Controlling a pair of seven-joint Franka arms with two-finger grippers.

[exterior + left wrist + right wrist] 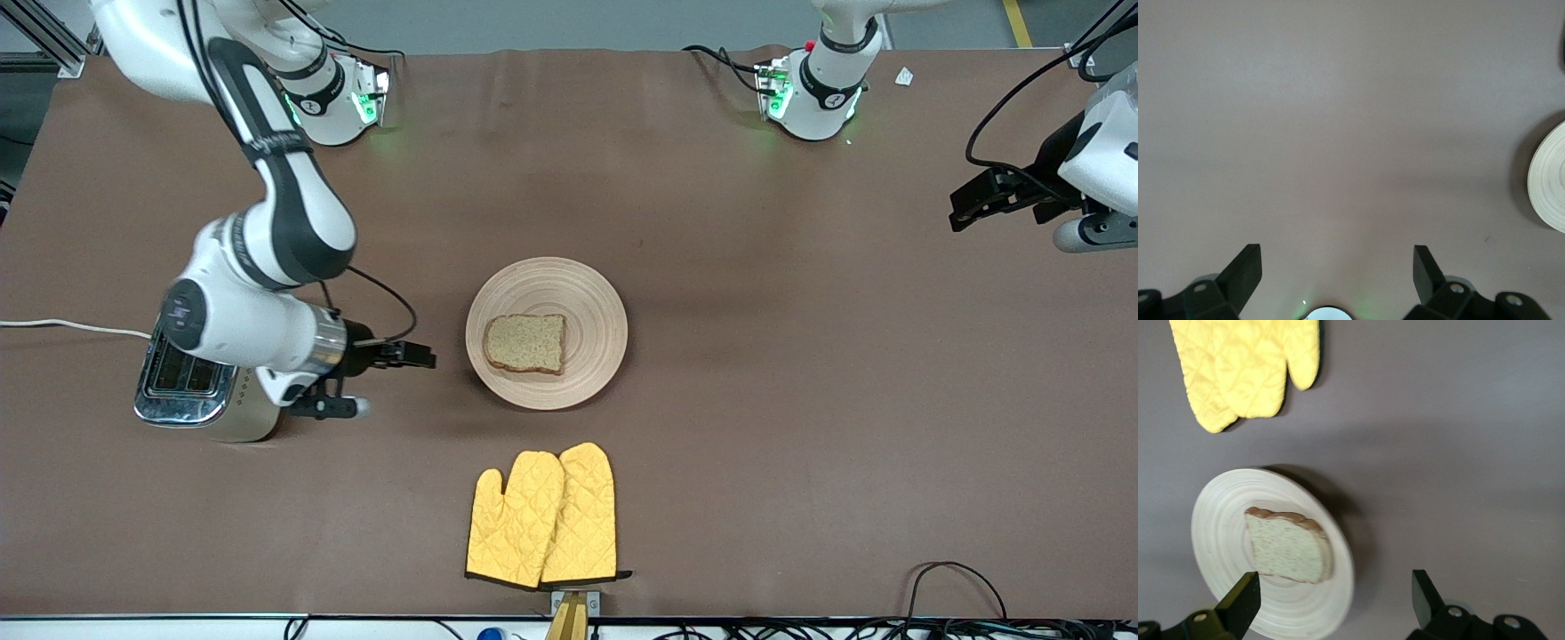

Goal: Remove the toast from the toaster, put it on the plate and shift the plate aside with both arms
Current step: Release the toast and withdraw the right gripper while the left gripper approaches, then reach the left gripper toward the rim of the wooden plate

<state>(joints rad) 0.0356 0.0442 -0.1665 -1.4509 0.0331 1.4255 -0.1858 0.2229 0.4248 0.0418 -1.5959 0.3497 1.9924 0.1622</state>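
The toast lies flat on the round wooden plate in the middle of the table. My right gripper is open and empty, in the air beside the plate toward the right arm's end of the table, pointing at it. In the right wrist view the plate and toast lie past the open right gripper. My left gripper is open and empty over bare table at the left arm's end. In the left wrist view the left gripper shows, with only the plate's rim.
A chrome toaster stands under the right arm's wrist at that arm's end of the table. A pair of yellow oven mitts lies nearer to the front camera than the plate; it also shows in the right wrist view. Cables run along the front edge.
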